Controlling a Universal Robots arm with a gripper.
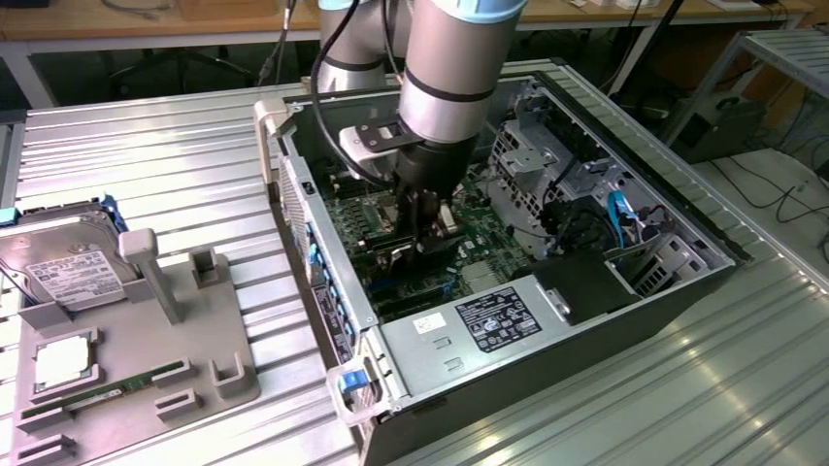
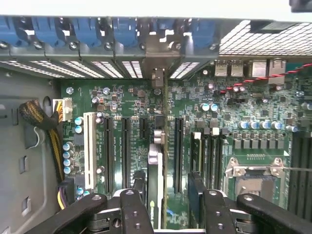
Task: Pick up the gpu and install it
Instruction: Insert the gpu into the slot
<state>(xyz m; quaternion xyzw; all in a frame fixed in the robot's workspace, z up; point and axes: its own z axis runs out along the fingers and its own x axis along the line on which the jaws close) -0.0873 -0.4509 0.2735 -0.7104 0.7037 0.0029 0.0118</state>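
the gpu (image 2: 157, 170) stands on edge between your gripper (image 2: 168, 204) fingers, seen end-on in the wrist view as a thin card with its silver bracket running ahead toward the slotted rear wall of the case. your gripper has not closed on it yet: the two black fingers (image 2: 134, 209) sit partly apart, on either side of the card. the card's lower edge lies along a black expansion slot (image 2: 143, 127) on the green motherboard (image 2: 253, 131), directly beneath the tool; you cannot tell from these views whether it is fully seated in that slot.

just to either side of the card you have more long black slots, and further out on one side a white slot (image 2: 89, 151). beyond that, a bundle of yellow and black cables (image 2: 46, 122) lies against the grey case side wall. on the other side of the tool sits the cpu socket (image 2: 256, 178) with its metal latch frame.

in the exterior view your gripper (image 1: 428, 228) is lowered deep inside the open computer case (image 1: 647, 330), arm pointing straight down over the board. well away from the tool, at the exterior view's left, a grey fixture tray (image 1: 194, 359) rests on the metal table (image 1: 155, 165), carrying a green memory stick (image 1: 104, 393) and a silver hard drive (image 1: 58, 267) with a white label.
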